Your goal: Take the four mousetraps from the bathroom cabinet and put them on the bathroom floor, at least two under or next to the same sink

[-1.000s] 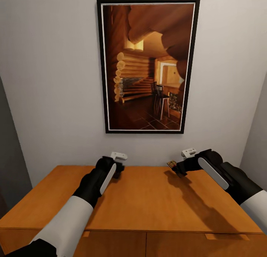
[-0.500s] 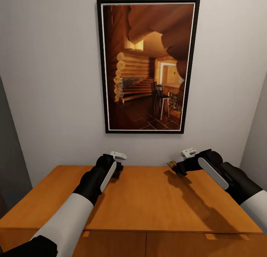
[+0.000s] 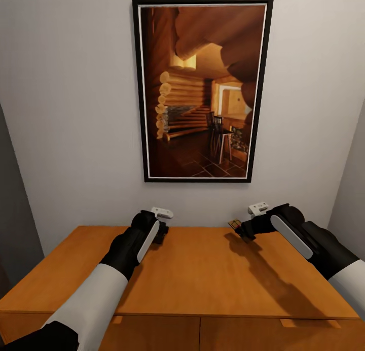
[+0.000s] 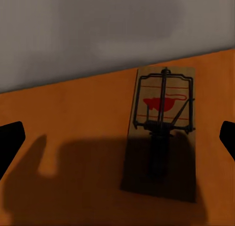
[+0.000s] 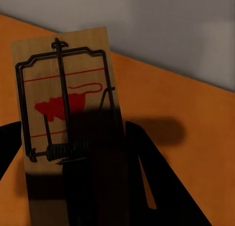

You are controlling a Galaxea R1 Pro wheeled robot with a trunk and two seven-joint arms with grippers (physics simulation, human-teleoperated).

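No words can be read; each small flat brown wooden mousetrap shows only a red shape and red lines. One mousetrap [image 4: 164, 133] lies flat on the orange-brown wooden cabinet [image 3: 203, 275] top, between the wide-open left gripper [image 4: 117, 138] fingers. The right gripper [image 3: 242, 229] is closed on another mousetrap [image 5: 68, 133], held above the cabinet. Nothing has moved since half a second ago.

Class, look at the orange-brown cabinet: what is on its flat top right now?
One mousetrap lies flat on the cabinet top, between the open fingers of the left gripper. The right gripper holds a second trap above the top. Whatever the arms cover cannot be seen.
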